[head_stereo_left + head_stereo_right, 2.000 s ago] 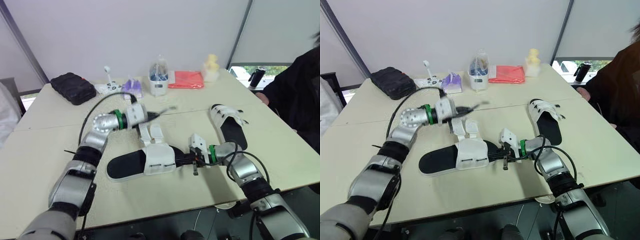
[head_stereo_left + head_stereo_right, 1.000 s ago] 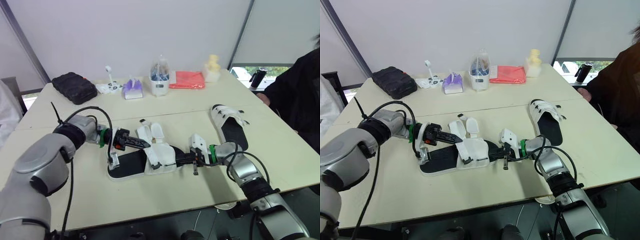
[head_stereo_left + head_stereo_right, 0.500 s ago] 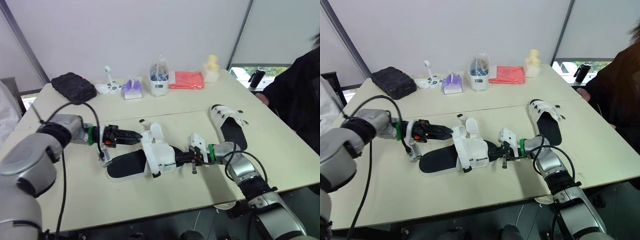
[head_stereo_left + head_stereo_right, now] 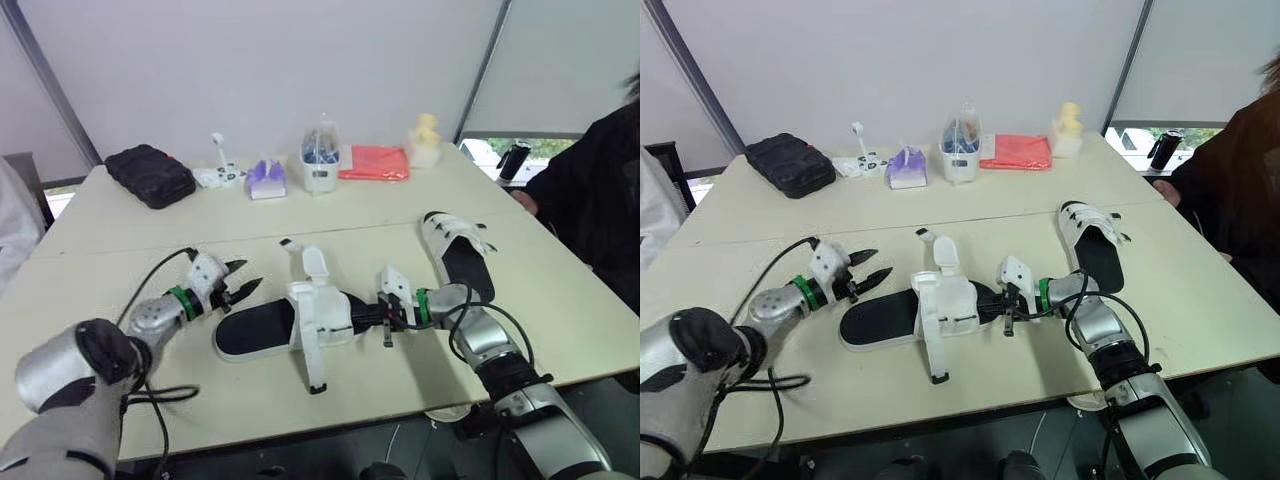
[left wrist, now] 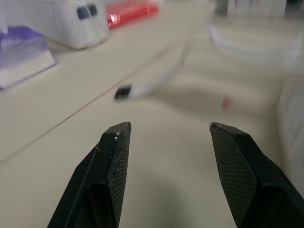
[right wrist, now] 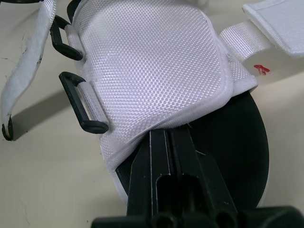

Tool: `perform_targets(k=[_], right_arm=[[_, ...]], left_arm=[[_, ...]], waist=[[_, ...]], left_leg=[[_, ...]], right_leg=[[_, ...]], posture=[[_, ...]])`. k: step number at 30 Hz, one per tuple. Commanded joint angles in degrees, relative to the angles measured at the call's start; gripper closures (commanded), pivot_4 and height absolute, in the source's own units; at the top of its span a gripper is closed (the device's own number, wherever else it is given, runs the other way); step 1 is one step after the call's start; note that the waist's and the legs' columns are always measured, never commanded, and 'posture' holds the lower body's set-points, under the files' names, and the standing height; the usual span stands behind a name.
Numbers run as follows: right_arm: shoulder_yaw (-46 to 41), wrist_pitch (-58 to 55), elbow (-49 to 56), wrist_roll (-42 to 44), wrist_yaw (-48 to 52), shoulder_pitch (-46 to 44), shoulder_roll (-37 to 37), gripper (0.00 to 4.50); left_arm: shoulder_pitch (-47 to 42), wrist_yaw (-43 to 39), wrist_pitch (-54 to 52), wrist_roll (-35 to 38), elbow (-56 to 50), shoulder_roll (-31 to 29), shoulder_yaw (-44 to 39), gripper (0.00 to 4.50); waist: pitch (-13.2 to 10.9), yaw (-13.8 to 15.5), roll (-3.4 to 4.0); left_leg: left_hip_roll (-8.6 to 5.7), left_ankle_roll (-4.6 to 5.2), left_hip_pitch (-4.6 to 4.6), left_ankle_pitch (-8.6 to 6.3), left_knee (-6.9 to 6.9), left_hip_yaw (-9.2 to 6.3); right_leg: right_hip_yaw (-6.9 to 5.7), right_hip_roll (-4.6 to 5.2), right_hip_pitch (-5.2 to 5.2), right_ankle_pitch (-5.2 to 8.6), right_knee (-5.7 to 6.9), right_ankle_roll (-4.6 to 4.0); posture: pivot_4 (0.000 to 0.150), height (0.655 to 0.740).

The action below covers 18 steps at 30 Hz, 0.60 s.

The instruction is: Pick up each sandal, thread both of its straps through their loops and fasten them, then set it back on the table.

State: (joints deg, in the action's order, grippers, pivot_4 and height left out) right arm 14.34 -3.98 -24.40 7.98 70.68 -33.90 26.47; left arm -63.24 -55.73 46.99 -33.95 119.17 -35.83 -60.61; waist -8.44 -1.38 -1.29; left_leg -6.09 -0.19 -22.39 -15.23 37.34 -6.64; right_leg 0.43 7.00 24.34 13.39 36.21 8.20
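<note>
The near sandal (image 4: 262, 330) lies flat mid-table, black sole with a white upper (image 4: 320, 312). One strap (image 4: 311, 365) hangs over the upper toward the table's front edge; the other strap (image 4: 313, 263) stands up behind it. My left gripper (image 4: 238, 281) is open just left of the sandal's heel, touching nothing, and the left wrist view shows its spread fingers (image 5: 115, 156) above bare table. My right gripper (image 4: 372, 315) is shut on the sandal's toe end, pinching the white upper's edge (image 6: 156, 90) beside two black loops (image 6: 81, 105). The second sandal (image 4: 457, 252) lies at the right.
Along the far edge stand a black pouch (image 4: 150, 176), a purple box (image 4: 265, 179), a white container (image 4: 320, 160), a red cloth (image 4: 373, 162) and a yellow figure (image 4: 425, 135). A person in dark clothing (image 4: 592, 200) sits at the right.
My left gripper opened, let the strap go and drew back to the left. That strap has flipped across the upper and now hangs toward the front edge. The right gripper kept its hold.
</note>
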Motion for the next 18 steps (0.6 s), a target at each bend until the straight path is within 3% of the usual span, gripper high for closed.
perform_targets(k=[1,6,11,15,18], right_arm=[[1.72,-1.61,-0.6,-1.69,0.65,1.68,0.42,4.5],[2.13,-2.0,-1.11,-1.81,1.32,1.15,0.05,4.5],[2.66,-1.7,-2.72,-2.19,1.66,0.01,-0.82,4.5],[2.72,-1.5,-3.29,-2.39,1.87,-0.27,-1.14,4.5],[2.69,-1.37,-3.43,-2.51,1.93,-0.14,-1.16,4.5]], left_arm=[[-2.43,6.31,6.35,5.72,0.83,3.31,-4.96,1.81],[-11.46,33.38,15.46,11.48,0.83,4.89,0.55,1.81],[-22.33,40.18,10.62,18.23,0.83,1.65,1.9,1.81],[-28.63,37.62,1.47,27.14,0.83,-1.68,-2.74,1.81],[-28.74,19.93,-13.27,28.04,0.83,-4.8,-3.21,1.81]], waist=[[0.03,0.05,0.0],[0.03,0.23,-0.04],[0.05,0.18,-0.03],[0.05,0.12,-0.02],[0.06,-0.58,-0.01]], left_leg=[[0.03,-0.02,0.02,0.0,-0.01,0.0],[0.03,-0.17,0.03,0.04,-0.02,0.01],[0.0,-0.19,0.03,-0.01,-0.08,0.08],[-0.03,-0.12,0.07,-0.05,-0.08,0.1],[-0.05,-0.12,0.08,-0.05,-0.09,0.13]], right_leg=[[0.0,0.02,0.0,0.0,0.0,-0.01],[0.01,0.09,0.04,-0.01,0.0,-0.02],[0.02,0.1,0.12,-0.01,0.0,-0.02],[0.02,0.1,0.08,-0.01,0.0,-0.01],[0.01,0.08,0.1,-0.01,0.03,-0.01]], posture=[[0.15,0.74],[0.15,0.74],[0.15,0.74],[0.15,0.74],[0.15,0.74]])
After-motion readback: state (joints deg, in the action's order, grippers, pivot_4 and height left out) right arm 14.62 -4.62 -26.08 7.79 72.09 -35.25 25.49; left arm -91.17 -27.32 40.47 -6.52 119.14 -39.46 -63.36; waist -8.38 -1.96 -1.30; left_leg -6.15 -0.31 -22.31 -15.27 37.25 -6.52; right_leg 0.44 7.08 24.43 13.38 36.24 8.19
